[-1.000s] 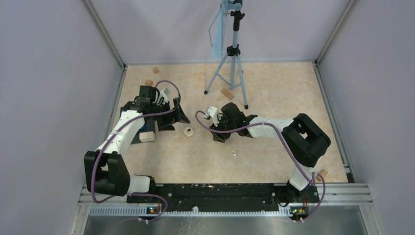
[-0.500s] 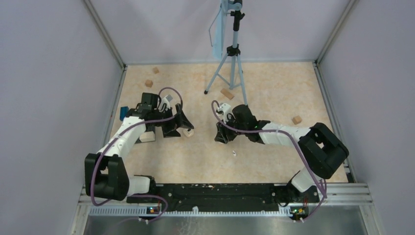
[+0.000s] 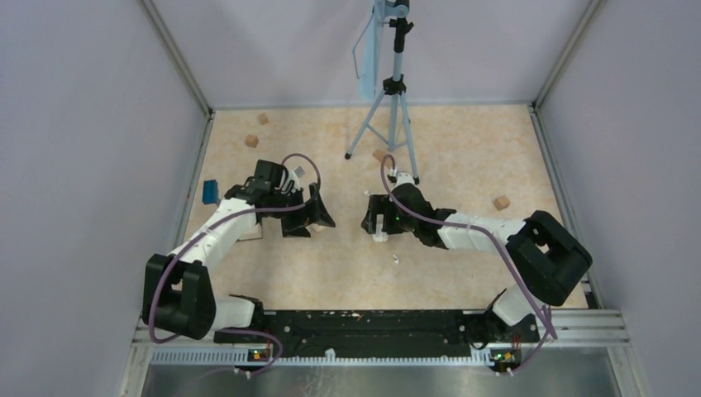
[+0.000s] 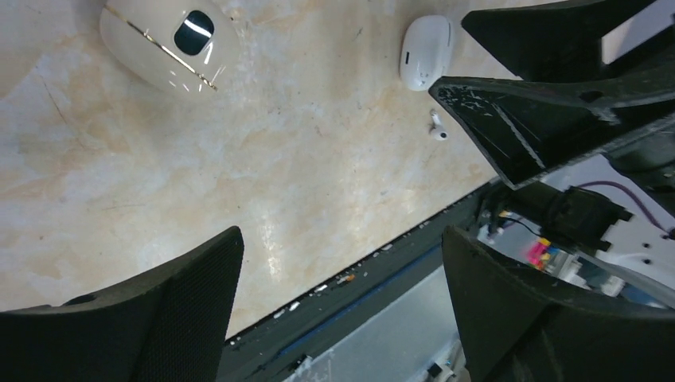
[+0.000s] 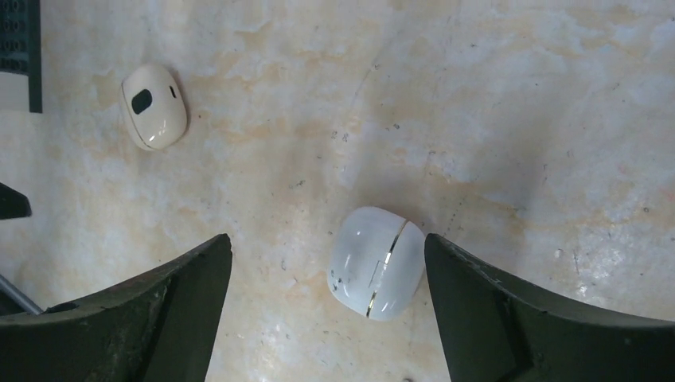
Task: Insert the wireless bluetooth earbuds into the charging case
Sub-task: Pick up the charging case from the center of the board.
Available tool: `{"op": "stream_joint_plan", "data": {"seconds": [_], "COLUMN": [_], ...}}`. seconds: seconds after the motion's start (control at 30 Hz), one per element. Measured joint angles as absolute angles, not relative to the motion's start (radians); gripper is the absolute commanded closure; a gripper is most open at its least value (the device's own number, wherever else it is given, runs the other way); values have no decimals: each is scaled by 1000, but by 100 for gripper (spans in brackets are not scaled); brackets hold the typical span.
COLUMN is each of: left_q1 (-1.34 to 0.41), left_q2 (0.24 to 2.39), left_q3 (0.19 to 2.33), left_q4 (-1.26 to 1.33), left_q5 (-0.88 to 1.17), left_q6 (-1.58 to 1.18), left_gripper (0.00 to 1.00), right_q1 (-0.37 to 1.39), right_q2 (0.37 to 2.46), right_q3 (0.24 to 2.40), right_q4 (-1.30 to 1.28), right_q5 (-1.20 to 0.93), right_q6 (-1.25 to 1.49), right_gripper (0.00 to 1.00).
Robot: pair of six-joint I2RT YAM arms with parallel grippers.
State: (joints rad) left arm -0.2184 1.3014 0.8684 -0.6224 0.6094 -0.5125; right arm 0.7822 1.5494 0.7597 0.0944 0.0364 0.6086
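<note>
A closed white charging case (image 5: 376, 263) with a gold seam lies on the table between the open fingers of my right gripper (image 5: 326, 243), nearer the right finger and untouched. It also shows in the left wrist view (image 4: 426, 52). One tiny white earbud (image 4: 437, 129) lies loose on the table near it, and in the top view (image 3: 396, 259) it sits in front of the right gripper (image 3: 376, 225). A cream case (image 4: 171, 40) with a dark oval window lies apart, seen too in the right wrist view (image 5: 154, 106). My left gripper (image 4: 341, 232) is open and empty, at centre-left in the top view (image 3: 318, 217).
A tripod (image 3: 395, 107) stands at the back centre. Tan wooden blocks lie at the back left (image 3: 251, 141), near the tripod foot (image 3: 380, 155) and at the right (image 3: 500, 202). A blue object (image 3: 210, 192) lies by the left wall. The black front rail (image 4: 382, 270) is close.
My left gripper has moved right and nearer, toward the cream case. My right arm has swung its wrist back and now holds its open gripper over the white case.
</note>
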Motion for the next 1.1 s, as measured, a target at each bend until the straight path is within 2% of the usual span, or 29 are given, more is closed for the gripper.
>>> {"op": "stream_joint_plan", "data": {"seconds": [0.3, 0.57, 0.9, 0.97, 1.03, 1.1], "left_q1": [-371, -386, -387, -387, -387, -387], "left_q2": [1345, 1347, 1349, 1345, 1336, 1335], "left_q3": [932, 932, 931, 929, 923, 924], "left_q4": [-656, -633, -632, -630, -629, -627], "left_q5": [437, 410, 363, 337, 319, 321], "left_q6": [-509, -548, -585, -612, -636, -646], "left_gripper": [4, 4, 6, 7, 2, 1], "right_q1": [783, 806, 904, 910, 912, 912], "right_q2": [1487, 1534, 1700, 1714, 1724, 1728], "right_q3": [727, 820, 972, 990, 997, 999], "right_q4": [60, -174, -305, -314, -320, -319], "right_q5": [125, 192, 298, 315, 331, 340], "right_q6": [659, 727, 806, 816, 820, 820], "right_gripper": [17, 17, 44, 46, 47, 55]}}
